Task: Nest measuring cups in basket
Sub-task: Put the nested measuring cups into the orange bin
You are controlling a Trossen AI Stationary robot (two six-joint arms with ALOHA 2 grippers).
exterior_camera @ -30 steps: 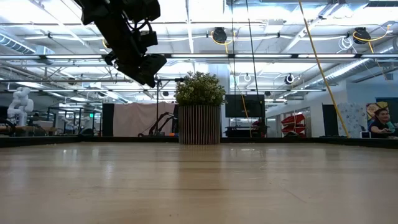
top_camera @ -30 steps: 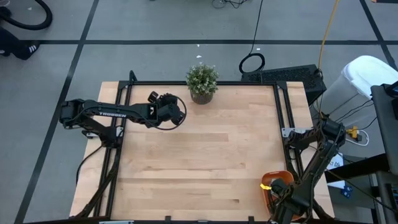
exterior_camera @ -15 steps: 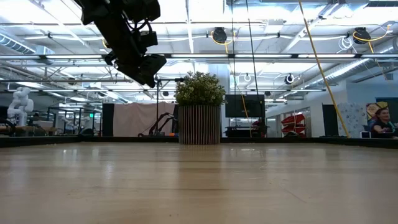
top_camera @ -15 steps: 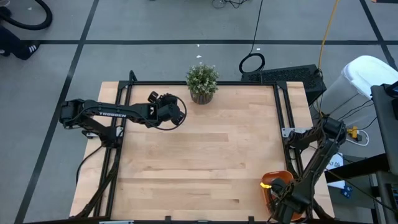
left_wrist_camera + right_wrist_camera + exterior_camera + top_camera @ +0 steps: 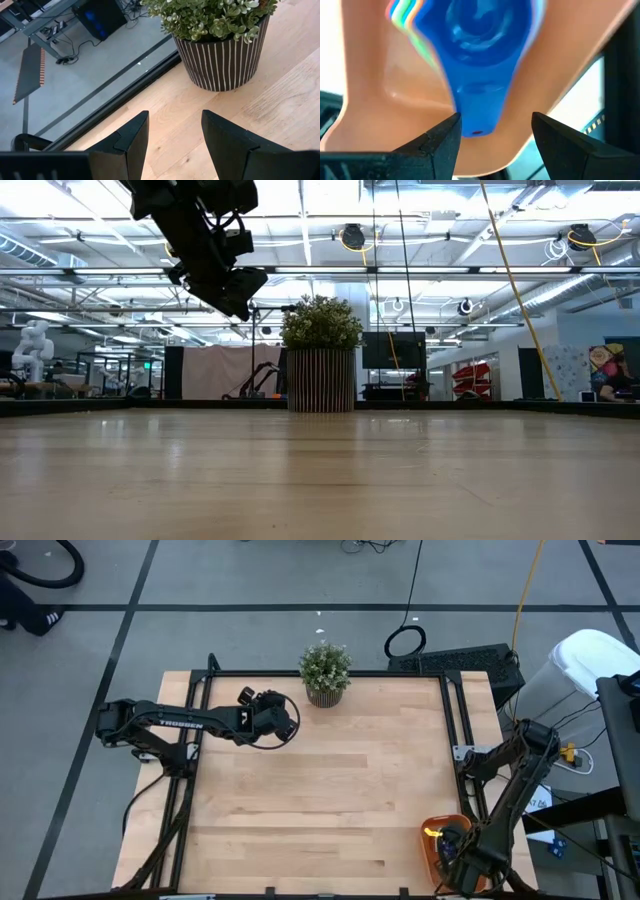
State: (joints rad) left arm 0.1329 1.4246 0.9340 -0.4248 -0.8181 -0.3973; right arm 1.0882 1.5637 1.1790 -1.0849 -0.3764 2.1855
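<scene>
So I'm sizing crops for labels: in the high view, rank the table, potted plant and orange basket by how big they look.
1. Table, by far the largest.
2. Basket, though the right arm hides part of it.
3. Potted plant.
Basket and plant look close in size, so that order is unsure.

Pretty much the whole table (image 5: 320,800) is open, only the potted plant (image 5: 325,670) at the far edge, the orange basket at the near right and the two arms block anything.

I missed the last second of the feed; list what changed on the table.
The right end effector shifted a little, over the basket. Nothing was grasped or released. The left end effector stayed raised beside the plant.
</scene>
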